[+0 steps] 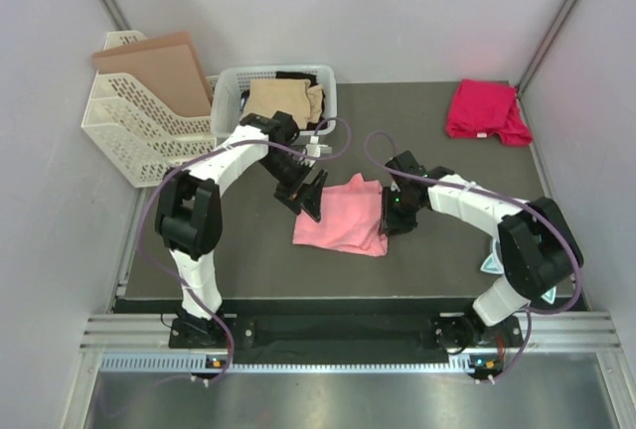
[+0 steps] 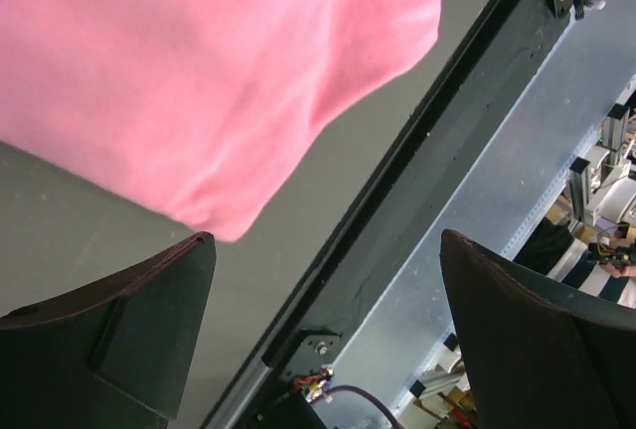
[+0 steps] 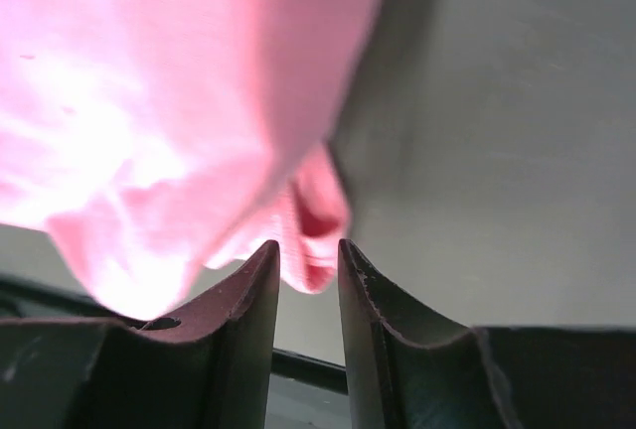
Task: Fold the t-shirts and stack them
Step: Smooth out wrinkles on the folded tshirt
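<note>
Salmon pink t-shirt (image 1: 343, 216) lay crumpled, partly folded, mid-table on the dark mat (image 1: 437, 260). Left gripper (image 1: 306, 199) hung just over the shirt's left edge, jaws spread wide, nothing between them; wrist view showed pink cloth beyond the fingers (image 2: 149, 335), not touching. Right gripper (image 1: 388, 218) sat at the shirt's right edge, jaws drawn to a narrow gap with a bunched fold of pink hem just beyond the fingertips (image 3: 253, 280). Magenta-red t-shirt (image 1: 485, 111) lay heaped at the far right corner, well apart. Tan t-shirt (image 1: 280, 101) and black t-shirt (image 1: 296, 77) lay in the white basket (image 1: 231, 86) at the back
</note>
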